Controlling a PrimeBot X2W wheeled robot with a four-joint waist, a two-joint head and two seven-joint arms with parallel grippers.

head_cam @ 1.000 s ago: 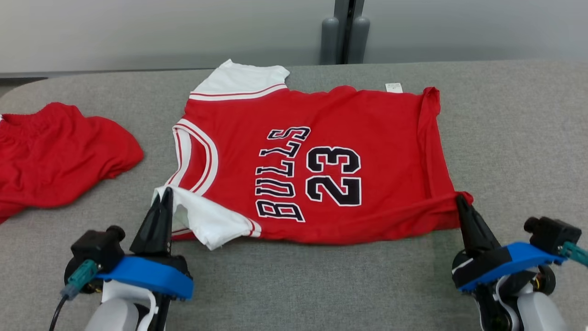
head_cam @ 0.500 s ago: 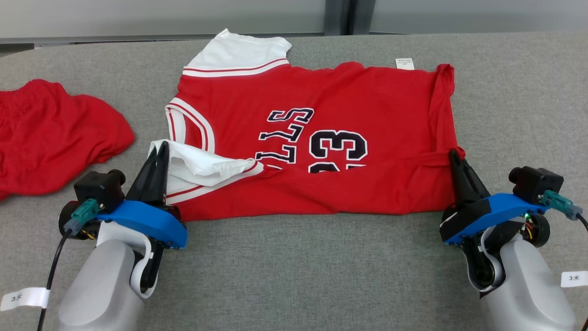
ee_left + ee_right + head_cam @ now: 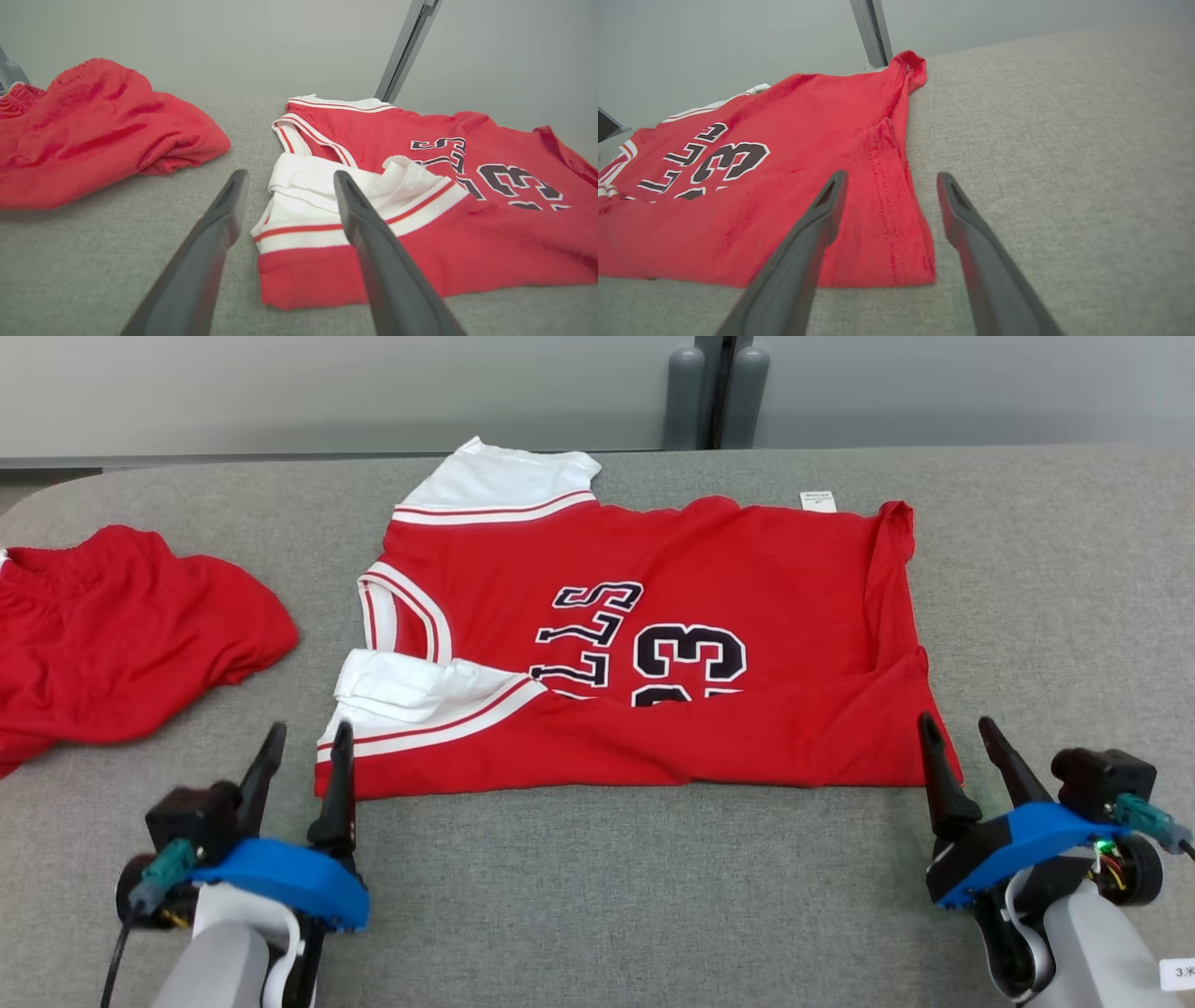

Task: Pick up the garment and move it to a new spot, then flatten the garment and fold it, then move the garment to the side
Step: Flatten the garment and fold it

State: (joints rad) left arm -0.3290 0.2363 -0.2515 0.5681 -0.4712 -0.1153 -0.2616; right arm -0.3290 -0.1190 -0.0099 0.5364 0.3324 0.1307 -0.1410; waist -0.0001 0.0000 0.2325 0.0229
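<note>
Both pincers released, empty: left pincer [image 3: 310, 733], right pincer [image 3: 954, 723] beside near corners of red-and-white printed cloth jersey [image 3: 653, 579], half-folded on grey fabric table [image 3: 597, 896]. We judge folding under way; next move needs grip on both ends for second fold.

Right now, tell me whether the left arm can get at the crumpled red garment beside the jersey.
Probably yes: the left end effector is open, holds nothing, and only bare grey table lies between it and the crumpled red garment.
</note>
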